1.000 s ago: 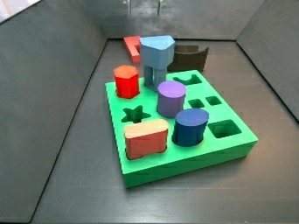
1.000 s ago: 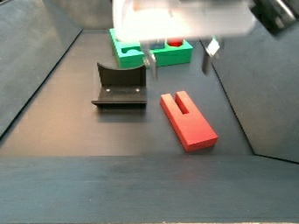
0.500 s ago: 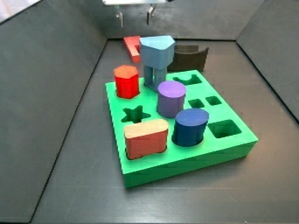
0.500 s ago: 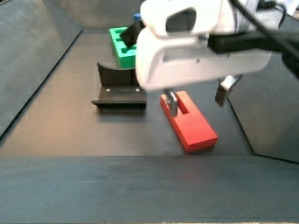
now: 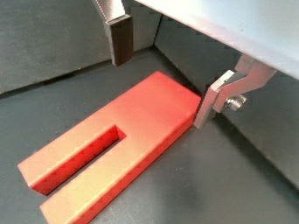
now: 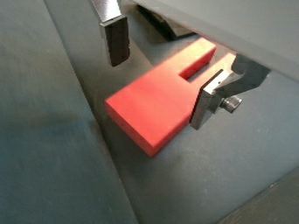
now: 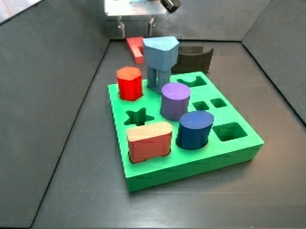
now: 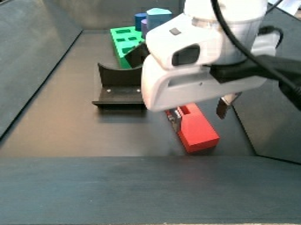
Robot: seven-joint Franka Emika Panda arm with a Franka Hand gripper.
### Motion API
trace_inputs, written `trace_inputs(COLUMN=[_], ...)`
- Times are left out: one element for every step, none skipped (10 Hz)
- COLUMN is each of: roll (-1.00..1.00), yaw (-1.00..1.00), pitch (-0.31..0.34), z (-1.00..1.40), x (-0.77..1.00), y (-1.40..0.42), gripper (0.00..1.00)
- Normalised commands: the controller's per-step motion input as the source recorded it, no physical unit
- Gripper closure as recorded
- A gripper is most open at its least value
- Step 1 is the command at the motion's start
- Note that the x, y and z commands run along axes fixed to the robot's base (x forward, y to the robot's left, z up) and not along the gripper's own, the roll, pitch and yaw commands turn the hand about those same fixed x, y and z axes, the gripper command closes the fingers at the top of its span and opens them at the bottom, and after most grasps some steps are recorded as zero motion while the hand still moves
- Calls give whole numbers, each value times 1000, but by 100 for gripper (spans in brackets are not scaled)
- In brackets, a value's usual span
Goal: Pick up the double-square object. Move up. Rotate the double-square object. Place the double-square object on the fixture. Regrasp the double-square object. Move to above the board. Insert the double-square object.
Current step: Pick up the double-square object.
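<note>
Double-square object, smooth red slotted prism, between open gripper fingers.

Wrist pair: both ride right behind the gripper, looking steeply down past its spread fingers onto the double-square object lying on the dark floor, very near.
Side view, board end: high and angled down, the board fills the foreground, the fixture far at the back, the gripper at the far top edge.
Side view, opposite end: high and near the gripper; the fixture mid-distance, the board far behind.
Shared: all four catch the double-square object.
</note>
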Motion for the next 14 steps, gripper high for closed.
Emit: trace_inputs(roll=[-186, 0, 50, 0, -53, -99, 0, 0, -17, 0, 0, 0, 0, 0], yaw=[97, 154, 191, 174, 134, 57, 0, 0, 54, 0, 0, 0, 0, 0], pitch=[-131, -64, -53, -79, -101, -67, -11, -31, -164, 0, 0, 0, 0, 0], z=[-683, -1000, -1000, -866, -766, -411, 0, 0, -134, 0, 0, 0, 0, 0], x=[0, 0, 0, 37, 0, 0, -29, 0, -60, 0, 0, 0, 0, 0], y=[20, 0, 0, 43, 60, 51, 0, 0, 0, 0, 0, 0, 0, 0], gripper=[0, 0, 0, 0, 0, 0, 0, 0, 0, 0, 100, 100, 100, 100])
